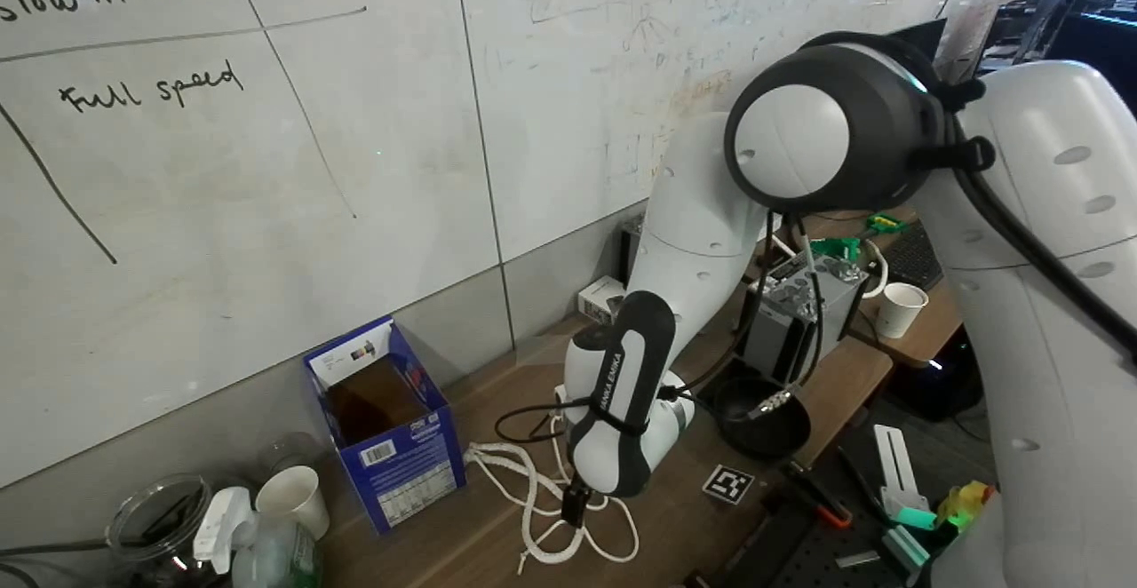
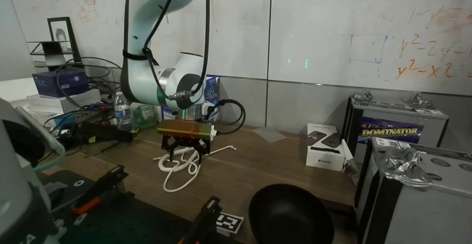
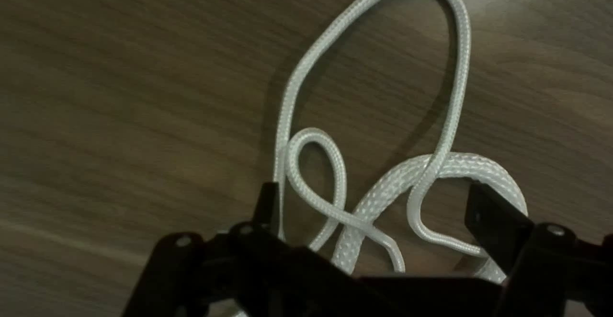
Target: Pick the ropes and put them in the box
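Wrist view: caught poised above the ropes [image 3: 431,167], with the hand [image 3: 372,190] spread wide and nothing gripped. Likely, in this position, to pin the thick strand on the way down, with one of the fingers [image 3: 495,226] overlapping it; better to shift first, straddle the spot of crossing strands and land both tips on the bench [image 3: 143,92] to either side. In an exterior view, seen over the looped tangle, to one side of the box [image 1: 404,472], blue, open-topped and just beside the nearest stretch of cord: after the grasp, lift high enough to let trailing loops clear the near wall, then lower well inside before letting go. In an exterior view, shown with tips apart over the same tangle, apparently just above, with any contact hard to judge: descend straight, almost to the bench, close slowly, and gather several strands rather than one.
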`<action>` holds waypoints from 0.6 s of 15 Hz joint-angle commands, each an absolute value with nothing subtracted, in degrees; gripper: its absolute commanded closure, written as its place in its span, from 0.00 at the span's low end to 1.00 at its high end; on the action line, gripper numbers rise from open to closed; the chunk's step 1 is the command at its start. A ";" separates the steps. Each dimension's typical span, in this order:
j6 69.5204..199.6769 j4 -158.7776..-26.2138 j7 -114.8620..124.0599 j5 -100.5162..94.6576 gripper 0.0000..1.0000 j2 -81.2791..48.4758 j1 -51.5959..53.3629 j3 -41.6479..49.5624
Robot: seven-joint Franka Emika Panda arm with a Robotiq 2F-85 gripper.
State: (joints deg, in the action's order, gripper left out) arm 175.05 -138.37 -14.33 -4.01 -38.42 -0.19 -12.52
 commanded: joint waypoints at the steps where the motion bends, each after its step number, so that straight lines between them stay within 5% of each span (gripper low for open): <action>1: 175.90 -135.04 -14.76 -6.12 0.00 -41.48 -0.59 -13.00; 9: 175.44 -131.02 -14.37 -7.81 0.00 -44.32 0.70 -11.75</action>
